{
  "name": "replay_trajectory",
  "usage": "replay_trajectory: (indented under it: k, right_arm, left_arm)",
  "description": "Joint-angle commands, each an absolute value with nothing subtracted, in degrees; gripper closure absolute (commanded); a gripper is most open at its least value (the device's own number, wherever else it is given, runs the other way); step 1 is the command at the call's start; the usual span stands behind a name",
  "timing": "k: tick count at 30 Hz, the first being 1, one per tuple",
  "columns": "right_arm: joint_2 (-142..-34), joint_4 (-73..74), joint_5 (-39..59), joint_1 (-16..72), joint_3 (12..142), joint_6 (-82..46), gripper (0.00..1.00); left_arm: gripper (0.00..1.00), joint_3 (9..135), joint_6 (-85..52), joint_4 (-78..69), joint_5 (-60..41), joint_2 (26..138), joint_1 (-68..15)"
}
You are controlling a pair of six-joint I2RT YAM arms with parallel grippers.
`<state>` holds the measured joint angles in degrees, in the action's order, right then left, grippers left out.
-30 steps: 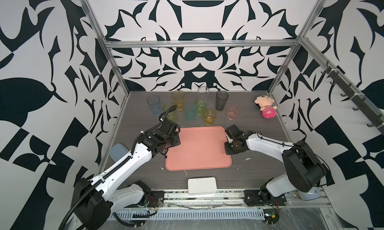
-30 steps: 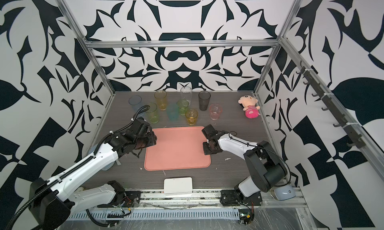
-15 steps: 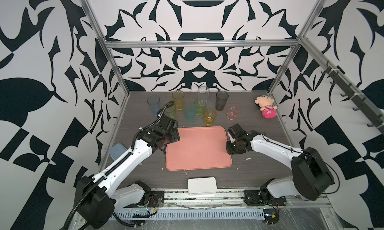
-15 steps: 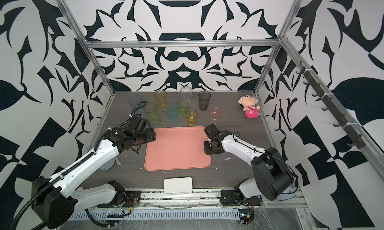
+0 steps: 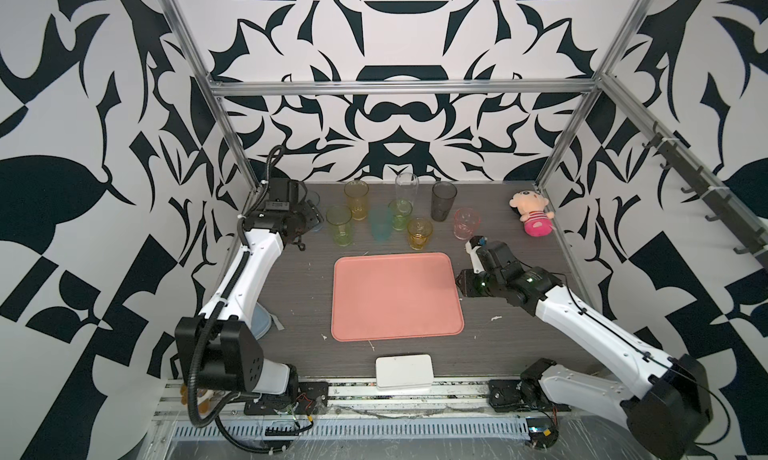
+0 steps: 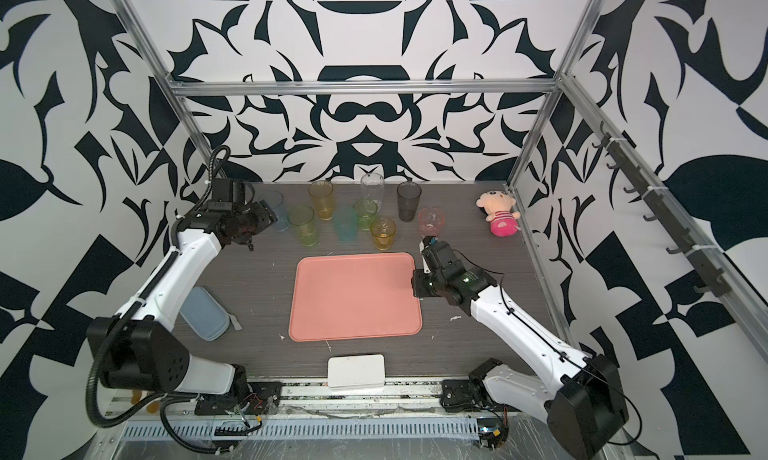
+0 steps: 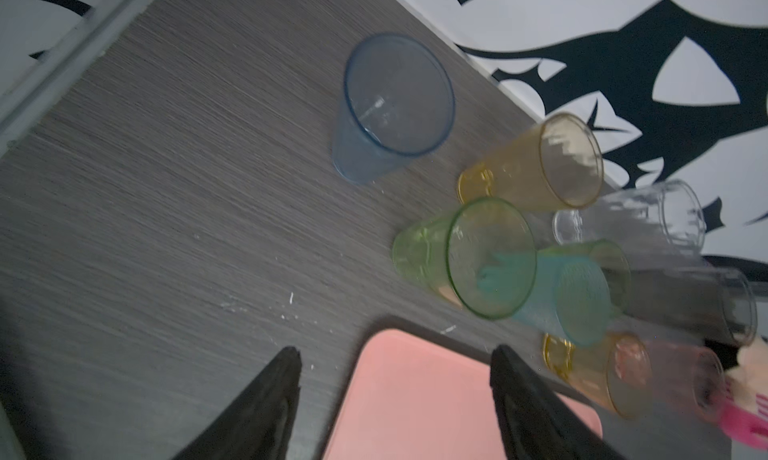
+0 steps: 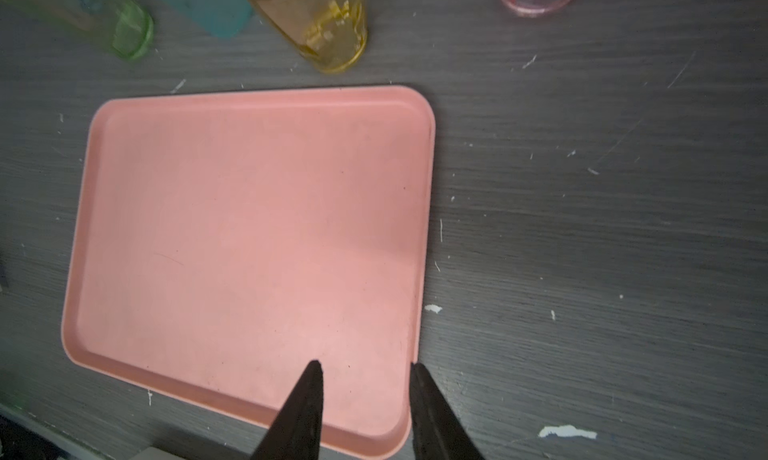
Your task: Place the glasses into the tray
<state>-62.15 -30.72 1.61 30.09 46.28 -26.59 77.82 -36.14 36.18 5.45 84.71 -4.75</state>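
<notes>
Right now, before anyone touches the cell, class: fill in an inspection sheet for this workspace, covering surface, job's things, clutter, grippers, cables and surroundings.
Surface: dark wood-grain table, scattered with white specks.
Job's things: pink tray bare; nine glasses upright behind it, none in it.
Clutter: plush doll in the far right corner; white box at the front edge; blue-grey case beside the left arm.
Grippers: left gripper open, empty, near the blue-grey glass; right gripper open, empty, fingers well above the tray's right rim.
Cables: black hose along the left arm; none seen lying on the table.
Surroundings: patterned walls, metal frame, hook rail.
</notes>
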Motion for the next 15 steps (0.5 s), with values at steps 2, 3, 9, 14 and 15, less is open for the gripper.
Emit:
replay_trajectory:
  k: [2, 3, 9, 14, 15]
  right_arm:
    - [-61.00, -23.35, -0.81, 29.98, 43.92, -24.79, 0.62]
    - [-61.00, -21.76, -1.47, 30.01, 43.37, -24.28, 0.62]
    - [-64.68, -10.08, -5.62, 30.04, 41.07, -19.92, 0.61]
    - [-69.55, -3.27, -4.20, 30.02, 42.47, -19.50, 0.61]
    - [-70.43, -2.45, -3.81, 30.00, 42.67, -19.36, 0.60]
  left_arm:
    - [0.26, 83.96, -36.61, 36.24, 2.46, 89.95, -1.45]
    - [0.27, 85.46, -36.71, 36.44, 2.46, 91.42, -0.90]
    - [0.28, 93.58, -36.09, 38.79, 4.54, 99.21, 0.77]
    - [0.29, 99.69, -35.07, 41.37, 5.67, 105.14, 0.83]
    - [0.29, 100.53, -34.92, 41.73, 5.78, 106.25, 0.83]
